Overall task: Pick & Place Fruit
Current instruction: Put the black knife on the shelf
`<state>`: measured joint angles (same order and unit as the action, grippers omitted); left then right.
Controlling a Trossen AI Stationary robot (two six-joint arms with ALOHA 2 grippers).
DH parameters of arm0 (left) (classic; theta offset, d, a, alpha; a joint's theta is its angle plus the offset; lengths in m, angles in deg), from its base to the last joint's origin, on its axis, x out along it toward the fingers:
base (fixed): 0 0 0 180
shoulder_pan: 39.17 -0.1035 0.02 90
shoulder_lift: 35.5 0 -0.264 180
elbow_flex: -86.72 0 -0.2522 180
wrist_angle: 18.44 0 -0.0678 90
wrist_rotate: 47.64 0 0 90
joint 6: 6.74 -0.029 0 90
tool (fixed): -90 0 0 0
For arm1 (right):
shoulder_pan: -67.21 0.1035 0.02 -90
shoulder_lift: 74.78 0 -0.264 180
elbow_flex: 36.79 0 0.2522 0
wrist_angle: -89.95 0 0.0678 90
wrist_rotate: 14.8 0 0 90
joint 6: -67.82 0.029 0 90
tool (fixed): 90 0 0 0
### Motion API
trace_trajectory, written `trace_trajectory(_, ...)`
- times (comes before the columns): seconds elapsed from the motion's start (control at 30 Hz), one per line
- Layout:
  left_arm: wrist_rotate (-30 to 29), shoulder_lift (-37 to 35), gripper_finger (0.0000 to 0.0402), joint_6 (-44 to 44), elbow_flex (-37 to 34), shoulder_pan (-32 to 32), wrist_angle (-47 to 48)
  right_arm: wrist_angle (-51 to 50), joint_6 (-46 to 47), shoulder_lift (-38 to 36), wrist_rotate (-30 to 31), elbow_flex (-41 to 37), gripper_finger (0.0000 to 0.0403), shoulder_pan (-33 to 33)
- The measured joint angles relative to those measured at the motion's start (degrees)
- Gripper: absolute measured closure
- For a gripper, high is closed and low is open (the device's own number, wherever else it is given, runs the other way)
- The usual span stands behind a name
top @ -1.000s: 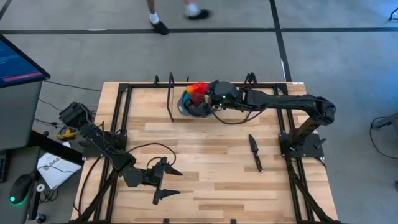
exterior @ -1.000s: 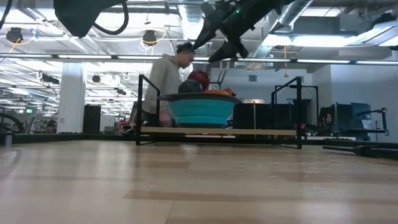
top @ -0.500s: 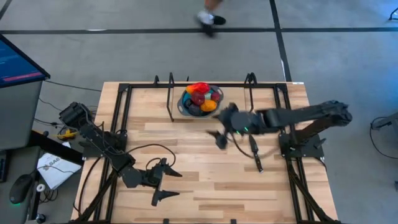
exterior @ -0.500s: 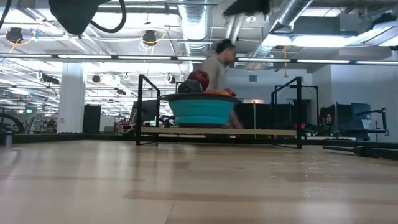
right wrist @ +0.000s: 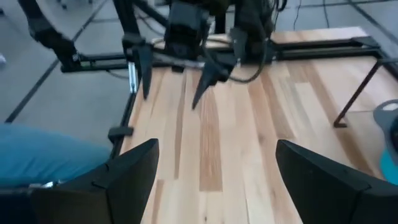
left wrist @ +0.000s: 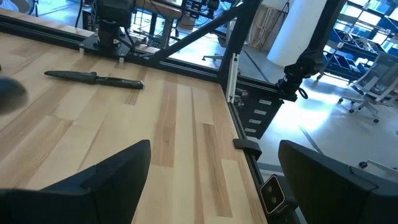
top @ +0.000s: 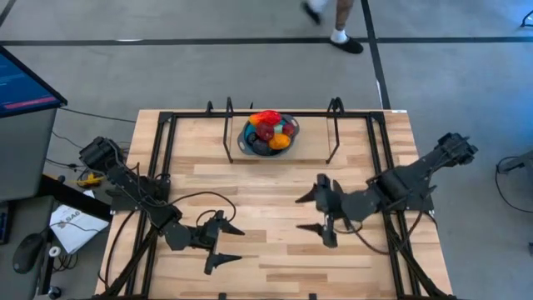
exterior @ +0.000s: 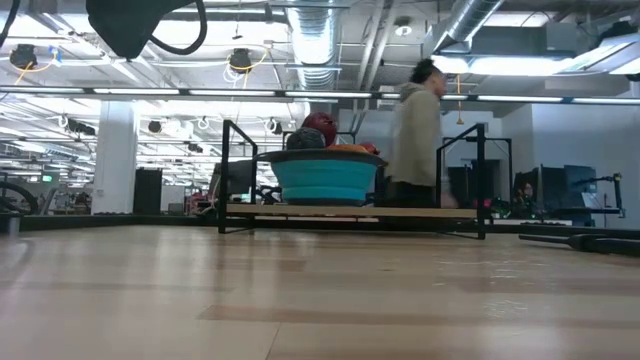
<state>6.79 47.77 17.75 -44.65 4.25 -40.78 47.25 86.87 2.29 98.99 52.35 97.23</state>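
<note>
While fruit (top: pixel 269 131) fills the bowl (top: pixel 246 143), right claw (top: pixel 319 214) well apart, spread wide, empty

Lighting was even and bright overhead, from ceiling strip fixtures (exterior: pixel 300 95) seen in the low view; shadows on the pale wooden slatted tabletop (top: pixel 266 179) were soft and faint. The walking person in a pale top (exterior: pixel 415 135) was motion-blurred, as was the right wrist view overall. The near tabletop in the low view was out of focus.
</note>
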Motion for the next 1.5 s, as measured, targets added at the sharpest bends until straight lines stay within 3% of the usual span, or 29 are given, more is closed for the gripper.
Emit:
trace_trajectory(0.17,0.0,0.0,0.0056,-0.1,0.0,0.0,-0.1,5.1,-2.8,3.8,0.2,0.0,0.0085,0.6)
trace_trajectory(0.27,0.0,0.0,0.0056,-0.2,0.0,0.0,-0.2,9.3,0.5,6.8,-1.7,0.0,0.0085,0.6)
trace_trajectory(0.43,0.0,0.0,0.0056,-0.2,0.0,-0.7,-0.2,8.7,4.3,10.8,-20.5,0.0,0.0085,0.7)
trace_trajectory(0.57,0.0,0.0,0.0056,-0.2,0.0,-1.0,-0.2,2.4,15.7,12.6,-31.4,0.0,0.0085,0.8)
trace_trajectory(0.67,0.0,0.0,0.0056,-0.2,0.0,-1.2,-0.2,-9.1,24.0,13.1,-30.6,0.0,0.0085,2.0)
trace_trajectory(0.9,0.0,0.0,0.0056,-0.2,0.0,-1.2,-0.4,-42.0,43.6,13.2,-22.3,-0.1,0.0085,5.3)
trace_trajectory(1.0,0.0,0.0,0.0056,-0.2,0.0,-1.2,-0.4,-49.0,48.7,12.6,-22.0,-2.8,0.0085,5.7)
trace_trajectory(1.17,0.0,0.0,0.0056,-0.2,0.0,-1.2,-0.4,-41.8,57.2,6.5,-22.4,-13.2,0.0086,4.1)
trace_trajectory(1.33,0.0,0.0,0.0056,-0.1,0.0,-1.2,-0.4,-36.3,71.1,-2.1,-18.0,-23.9,0.0087,1.9)
trace_trajectory(1.5,0.0,0.0,0.0056,0.0,0.0,-1.2,-0.4,-31.9,76.0,-6.1,-16.0,-29.3,0.0087,2.4)
